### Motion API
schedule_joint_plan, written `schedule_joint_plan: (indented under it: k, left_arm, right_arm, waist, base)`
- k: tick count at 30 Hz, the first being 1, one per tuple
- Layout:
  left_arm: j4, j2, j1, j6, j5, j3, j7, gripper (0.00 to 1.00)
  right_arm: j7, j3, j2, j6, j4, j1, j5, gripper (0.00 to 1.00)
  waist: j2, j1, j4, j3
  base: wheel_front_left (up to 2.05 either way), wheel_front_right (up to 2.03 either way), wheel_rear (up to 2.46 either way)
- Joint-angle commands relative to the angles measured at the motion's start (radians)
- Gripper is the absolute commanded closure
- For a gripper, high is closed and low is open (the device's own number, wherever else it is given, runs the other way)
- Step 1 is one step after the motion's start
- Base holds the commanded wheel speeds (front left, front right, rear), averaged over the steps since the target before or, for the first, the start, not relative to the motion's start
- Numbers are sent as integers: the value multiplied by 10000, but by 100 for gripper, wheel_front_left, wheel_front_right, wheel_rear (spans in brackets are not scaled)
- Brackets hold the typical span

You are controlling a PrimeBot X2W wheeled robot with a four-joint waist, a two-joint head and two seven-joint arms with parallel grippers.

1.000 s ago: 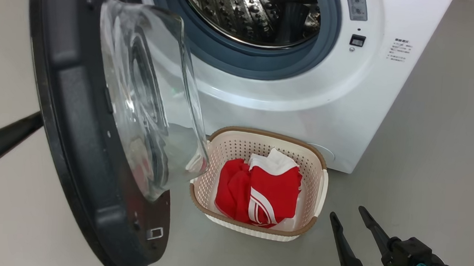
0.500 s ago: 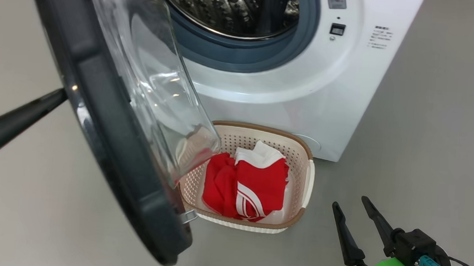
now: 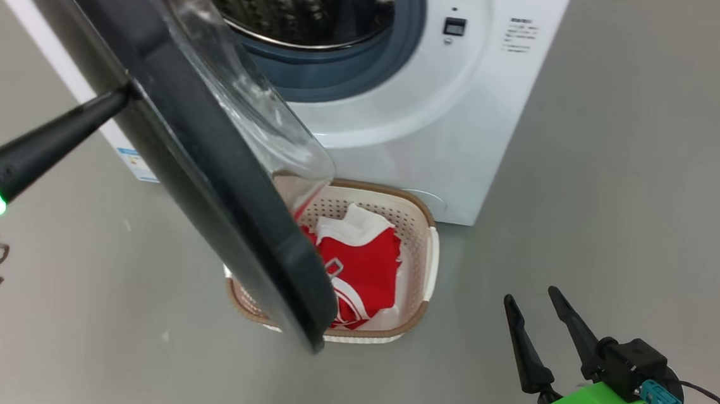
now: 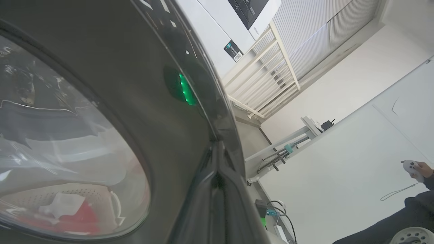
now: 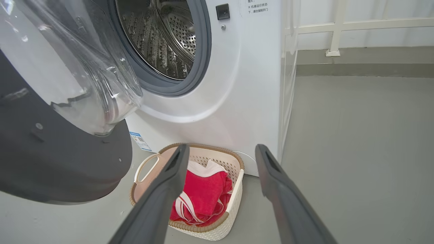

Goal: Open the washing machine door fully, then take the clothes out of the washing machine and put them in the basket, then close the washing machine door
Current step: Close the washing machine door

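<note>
Over at nine o'clock in the head view, the left gripper (image 3: 120, 95) comes in as one dark taper, jaws clenched on nothing, its tip pressed against the outer face of the door (image 3: 210, 172). The left wrist view shows it up close: the fingers (image 4: 217, 189) lie together against the door's glossy black rim (image 4: 162, 135), a green light mirrored in the gloss.

The door runs from eleven o'clock to six, standing well out from the washing machine (image 3: 403, 122). Its clear bulge points back toward the bare steel drum (image 3: 285, 0) at twelve.

Just below centre, the basket (image 3: 422, 257) sits on the floor (image 3: 619, 214), right in front of the machine. The clothes (image 3: 362, 259), red with a white part on top, lie inside it. The door's lower edge covers the basket's left side from this angle.

Down at five o'clock, the right gripper (image 3: 531, 294) hovers above the floor, jaws released and spread wide, grasping nothing. Its own wrist view frames the basket (image 5: 234, 200) and clothes (image 5: 203, 196) at six o'clock between its fingers, with the door (image 5: 51, 162) at nine.
</note>
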Motion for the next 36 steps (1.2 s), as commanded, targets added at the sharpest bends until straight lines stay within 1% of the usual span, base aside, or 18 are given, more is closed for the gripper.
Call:
schedule_joint_plan:
  k: [1,4,10,16,18,32,33,36]
  left_arm:
    - [-292,362,-415,-67,130,281,-69,100]
    - [-281,332,-551,-67,322,124,-344,100]
    - [-187,468,-752,-67,788,-265,-1134,100]
    - [44,919,-956,-67,1167,-660,-2066,100]
    - [234,1172,-1106,-67,1252,-852,-2563,100]
    - [1134,2275,-2060,-67,1685,-2070,-5089,100]
    - [1134,2275,-2060,-67,1685,-2070,-5089,100]
    - [1458,2518,-2327,-67,1748,-2368,-5595,100]
  right_arm:
    - [-65,258,-1,48,-281,-338,68,0]
    - [-65,265,-1,48,-347,-392,116,0]
    - [-65,284,-1,48,-487,-464,181,0]
    - [-65,309,-1,48,-744,-566,263,0]
    - [-65,316,-1,48,-866,-653,317,0]
    - [-65,360,-1,48,-1172,-937,572,0]
    - [-65,360,-1,48,-1172,-937,572,0]
    - [-65,362,-1,48,-1228,-977,630,0]
  waist:
    - [0,0,-265,116]
    - [0,0,-557,201]
    - [0,0,-1171,345]
    - [0,0,-1725,552]
    - [0,0,-1918,692]
    - [0,0,-2504,1231]
    - [0,0,-2504,1231]
    - [0,0,-2643,1329]
  base:
    - [0,0,0]
    - [0,0,0]
    - [0,0,0]
    - [0,0,0]
    - [0,0,0]
    - [0,0,0]
    - [0,0,0]
    - [0,0,0]
